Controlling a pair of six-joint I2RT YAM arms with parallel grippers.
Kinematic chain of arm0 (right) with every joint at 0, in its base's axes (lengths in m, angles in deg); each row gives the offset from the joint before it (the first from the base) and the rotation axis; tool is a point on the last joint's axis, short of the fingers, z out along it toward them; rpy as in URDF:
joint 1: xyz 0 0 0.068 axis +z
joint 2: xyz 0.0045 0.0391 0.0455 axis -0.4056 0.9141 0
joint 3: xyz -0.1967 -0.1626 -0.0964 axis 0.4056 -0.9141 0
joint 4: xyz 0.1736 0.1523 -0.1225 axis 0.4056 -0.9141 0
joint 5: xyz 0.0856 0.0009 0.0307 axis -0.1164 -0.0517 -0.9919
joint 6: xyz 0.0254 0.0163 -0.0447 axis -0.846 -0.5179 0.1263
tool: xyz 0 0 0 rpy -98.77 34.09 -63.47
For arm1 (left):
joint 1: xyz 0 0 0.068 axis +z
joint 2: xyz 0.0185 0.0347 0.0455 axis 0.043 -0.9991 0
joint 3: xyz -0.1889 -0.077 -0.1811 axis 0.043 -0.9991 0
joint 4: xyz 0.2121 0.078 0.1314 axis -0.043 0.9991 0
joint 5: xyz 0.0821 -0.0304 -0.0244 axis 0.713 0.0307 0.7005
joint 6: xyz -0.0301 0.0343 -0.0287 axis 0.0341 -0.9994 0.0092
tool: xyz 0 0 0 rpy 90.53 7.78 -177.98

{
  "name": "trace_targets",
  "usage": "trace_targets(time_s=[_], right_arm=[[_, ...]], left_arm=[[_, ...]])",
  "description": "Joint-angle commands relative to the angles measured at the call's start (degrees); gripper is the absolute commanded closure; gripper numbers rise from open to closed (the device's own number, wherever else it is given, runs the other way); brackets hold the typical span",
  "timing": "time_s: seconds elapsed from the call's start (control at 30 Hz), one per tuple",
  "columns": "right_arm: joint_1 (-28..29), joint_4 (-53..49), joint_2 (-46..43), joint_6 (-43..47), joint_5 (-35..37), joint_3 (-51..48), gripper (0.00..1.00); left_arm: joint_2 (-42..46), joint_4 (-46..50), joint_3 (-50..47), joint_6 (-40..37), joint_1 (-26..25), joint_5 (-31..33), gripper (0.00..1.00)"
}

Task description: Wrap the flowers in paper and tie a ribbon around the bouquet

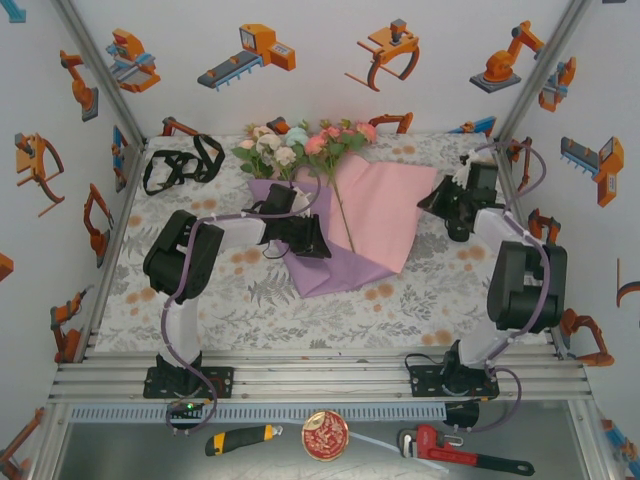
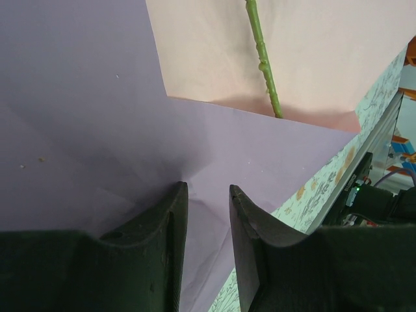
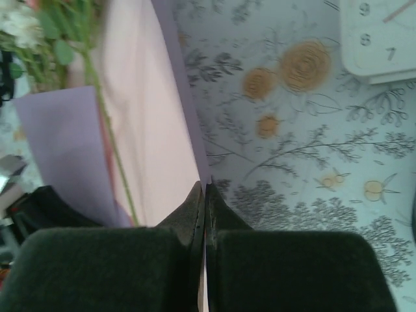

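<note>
- My right hand [image 3: 203, 188] is pinched tight on the right edge of the paper [image 1: 385, 205], where the pink side faces up
- My left hand [image 2: 207, 190] is narrow, with its fingers a little apart, low over the purple flap folded in from the left
- The flowers [image 1: 300, 145] lie on the paper, blooms at the far end
- The ribbon [image 1: 180, 165] sits heaped at the far left of the counter [image 1: 420, 300], well apart from the paper

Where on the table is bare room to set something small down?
Free: the tablecloth strip between the paper and the arm bases, and the patch between the ribbon and the left arm. Crowded: the middle, with flowers, left gripper and right gripper.
</note>
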Motion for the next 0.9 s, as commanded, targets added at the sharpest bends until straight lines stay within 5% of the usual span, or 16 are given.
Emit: trace_targets(time_s=[0.0,0.37,0.47,0.57,0.87], right_arm=[[2.0,-2.3,-3.1,-6.6,-1.8,3.3,1.00],[14.2,-2.7,0.5,-20.5,-4.5,10.5,0.99],[13.6,-5.5,-0.3,-14.0,-2.4,8.0,0.52],[11.6,-6.2,-1.0,-2.4,-4.1,1.2,0.28],[6.6,4.1,3.3,-1.0,-17.7,-11.9,0.21]], left_arm=[[-1.4,-0.7,0.1,0.5,0.3,-0.5,0.65],[-2.7,-0.6,1.3,0.5,-0.3,-0.6,0.65],[-2.7,-0.6,1.2,0.6,-0.4,-0.5,0.65],[-2.8,-0.8,1.2,0.7,-0.5,-0.4,0.65],[-3.2,0.0,2.2,0.5,-0.5,-0.8,0.66]])
